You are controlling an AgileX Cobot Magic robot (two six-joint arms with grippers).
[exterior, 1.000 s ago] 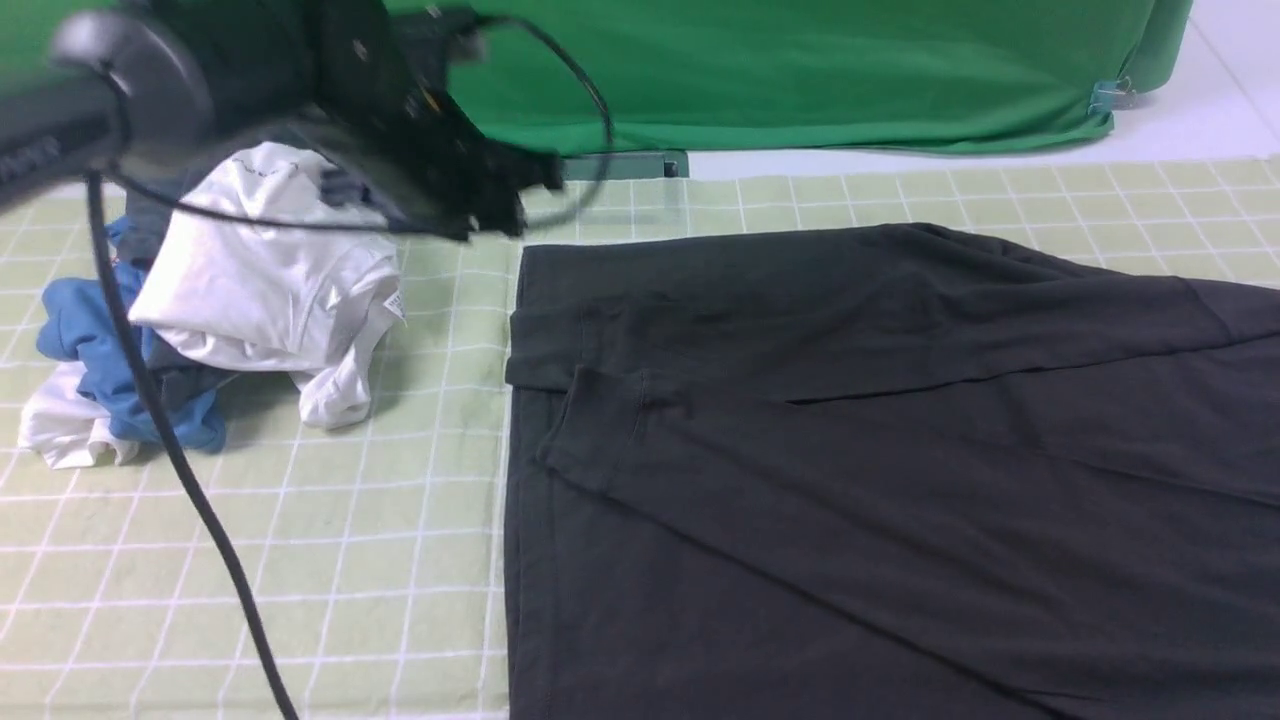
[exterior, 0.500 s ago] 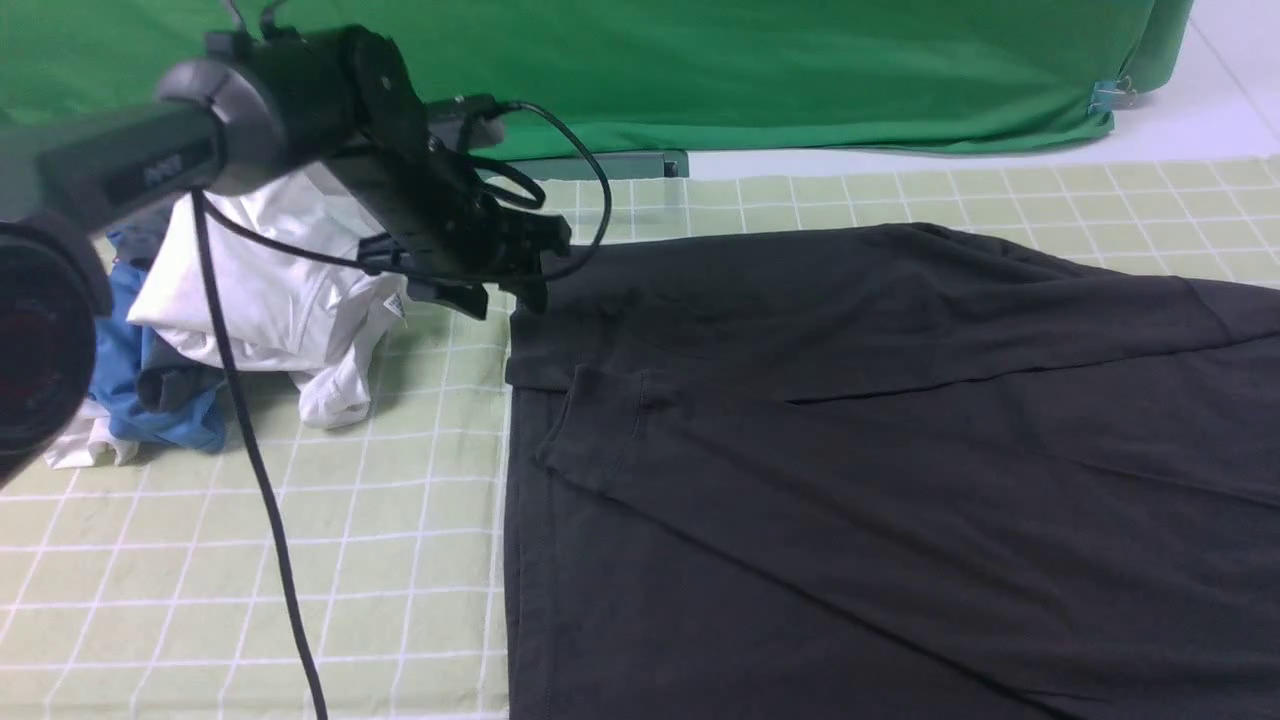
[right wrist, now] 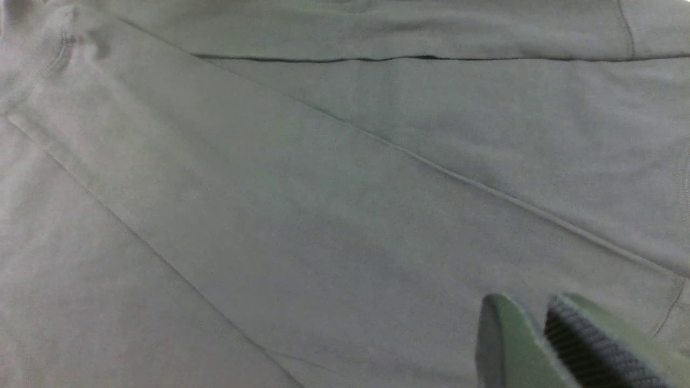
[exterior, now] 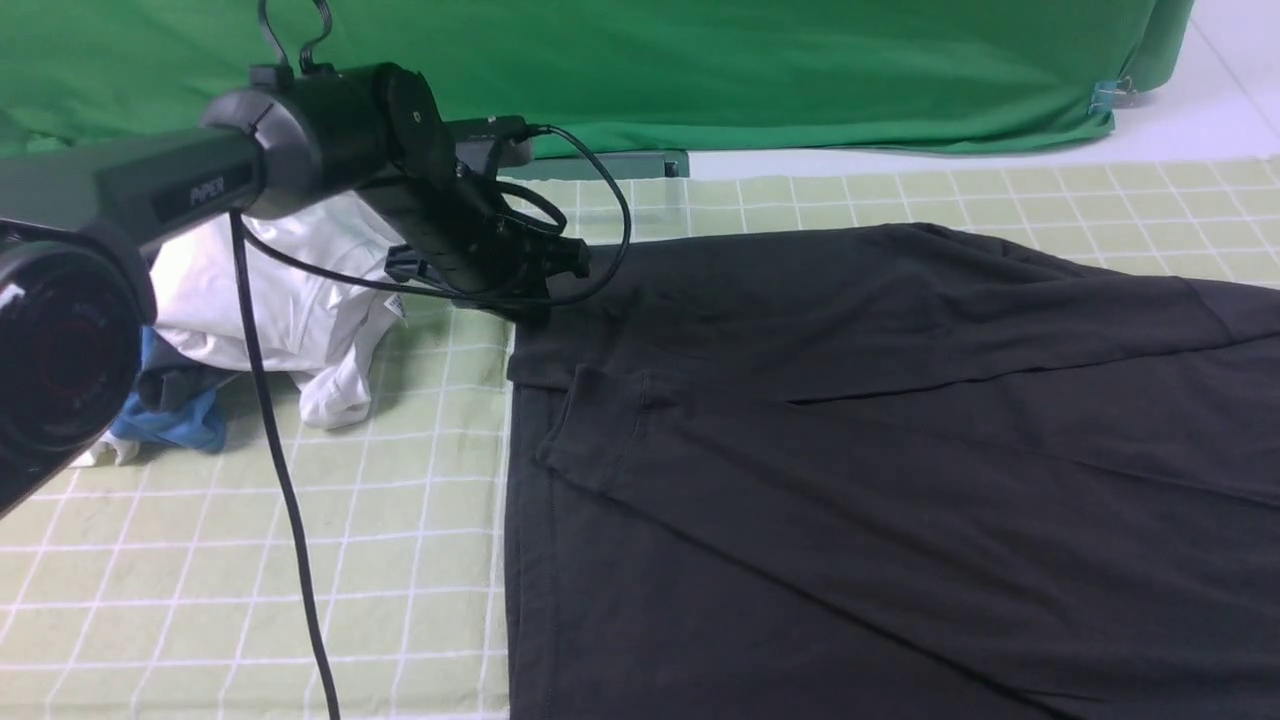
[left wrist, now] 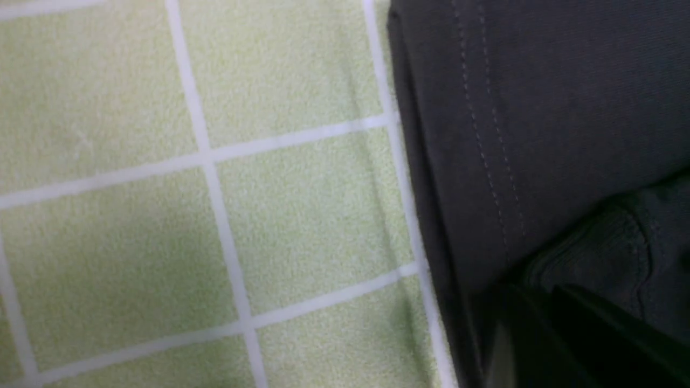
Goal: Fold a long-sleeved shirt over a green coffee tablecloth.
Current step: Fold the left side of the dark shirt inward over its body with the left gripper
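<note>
We see the left gripper (exterior: 528, 288) has dropped from above the white garment (exterior: 300, 290) to the long-sleeved shirt's (exterior: 850, 450) far left corner. From the front, the black shirt lies flat on the green coffee tablecloth (exterior: 380, 540), sleeves folded across it, with bare cloth beside its straight left edge. The left wrist view shows the jaws closed on puckered hem. The right wrist view shows the right gripper (right wrist: 539, 323) over smooth fabric, fingers nearly together; we cannot tell whether they grip anything.

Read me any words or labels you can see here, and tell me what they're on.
"PIPER": on the dark tube of the left arm.
Tag on the white garment: too small to read.
Black shirt and checked tablecloth: no writing visible.
</note>
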